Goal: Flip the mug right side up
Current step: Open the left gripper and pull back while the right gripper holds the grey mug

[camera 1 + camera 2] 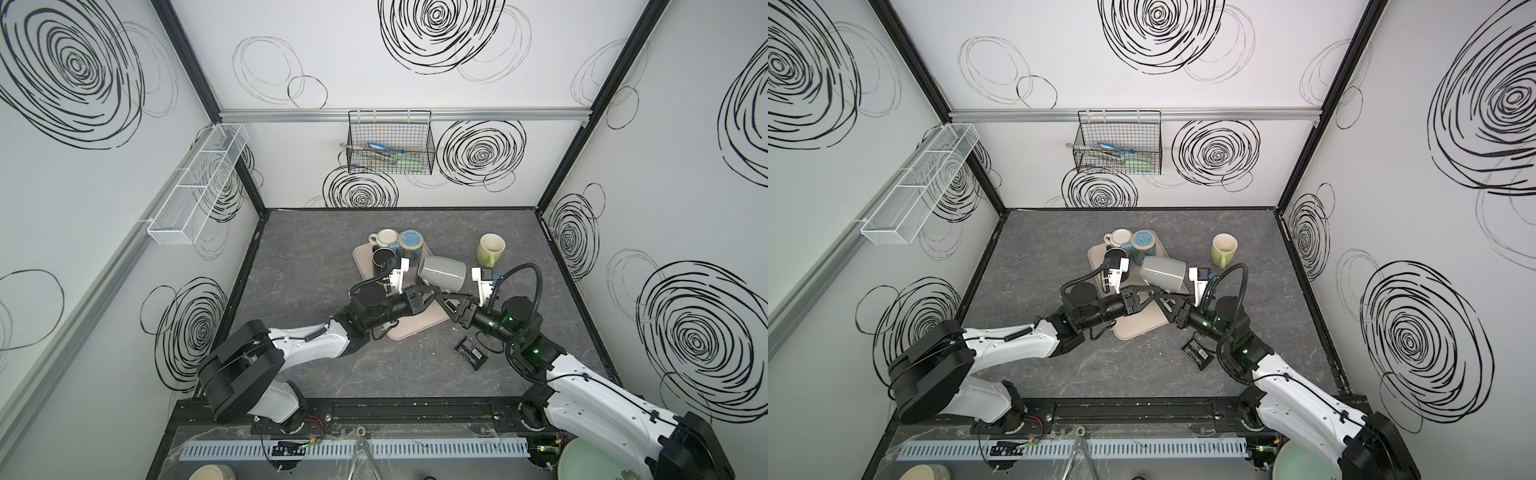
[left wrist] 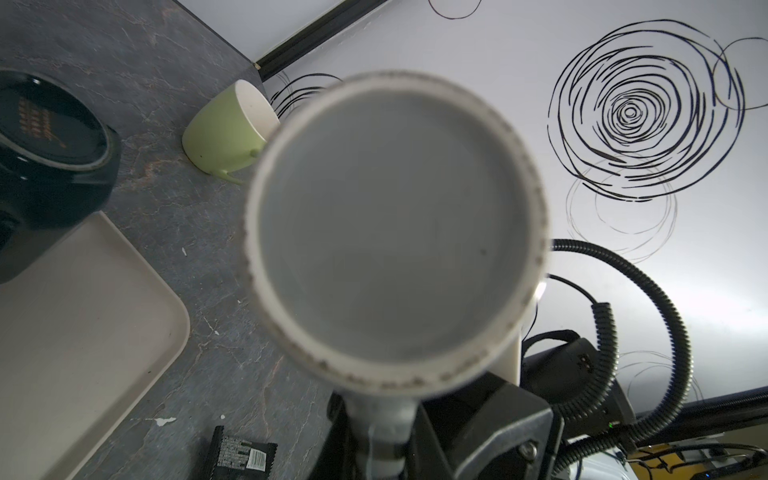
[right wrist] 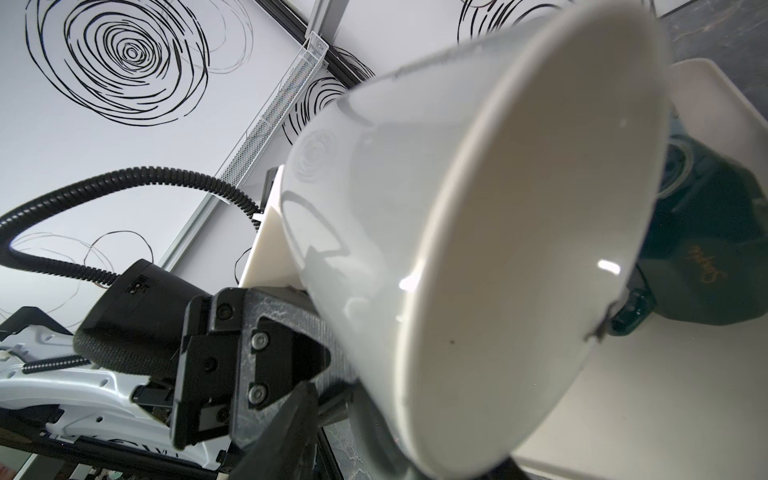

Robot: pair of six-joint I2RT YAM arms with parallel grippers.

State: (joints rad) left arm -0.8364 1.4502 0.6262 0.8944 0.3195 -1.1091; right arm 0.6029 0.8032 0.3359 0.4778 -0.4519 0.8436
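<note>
Mid-frame, the grey ceramic mug [image 1: 442,274] looks glossy and smooth; the beige plastic tray [image 1: 411,326] below it is matt; the dark marbled tabletop [image 1: 316,257] is matt too.

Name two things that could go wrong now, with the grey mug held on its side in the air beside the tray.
1. The left gripper holds the grey mug by its handle alone, so the mug may swivel or slip and drop onto the tray or the table.
2. The right gripper sits close beside the left one under the mug. Their fingers might clash and jolt it loose, with the black mug nearby.
</note>
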